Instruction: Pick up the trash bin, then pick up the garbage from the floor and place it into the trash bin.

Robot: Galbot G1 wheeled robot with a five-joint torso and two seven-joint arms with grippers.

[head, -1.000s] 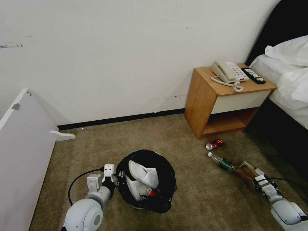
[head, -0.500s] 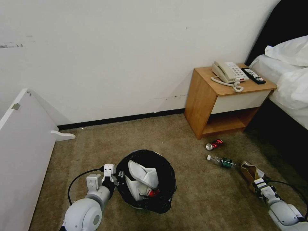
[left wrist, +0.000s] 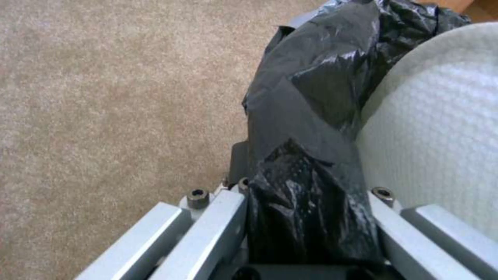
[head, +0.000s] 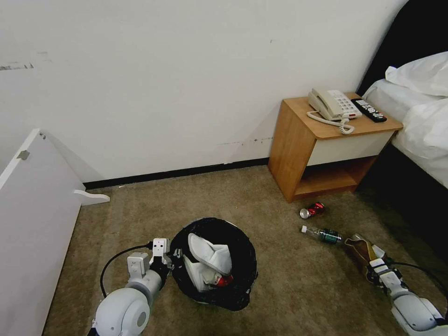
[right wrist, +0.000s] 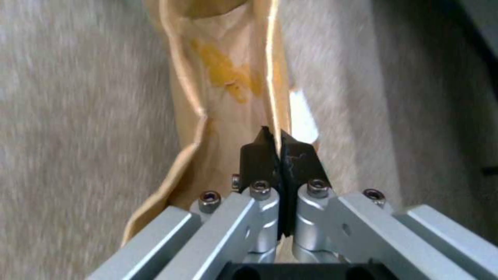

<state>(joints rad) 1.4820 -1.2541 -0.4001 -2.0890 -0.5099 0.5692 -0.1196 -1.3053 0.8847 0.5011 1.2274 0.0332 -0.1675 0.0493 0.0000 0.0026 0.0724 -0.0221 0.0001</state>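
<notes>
- Right gripper (right wrist: 281, 146) is clenched on an edge of the brown paper bag (head: 360, 249); I've drawn it back from the bottle (head: 322, 234) since a second ago, and the bag came along.
- So the grasp looks secure and ready to carry.
- Left gripper (left wrist: 306, 202) stays clamped on the trash bin (head: 242, 270) rim, well off to the right gripper's left.
- Bottle and red can (head: 311, 210) lie just beyond the bag.

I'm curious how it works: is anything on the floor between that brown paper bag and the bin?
Yes: the plastic bottle lies between the brown paper bag, pinched in the right gripper, and the trash bin.
</notes>
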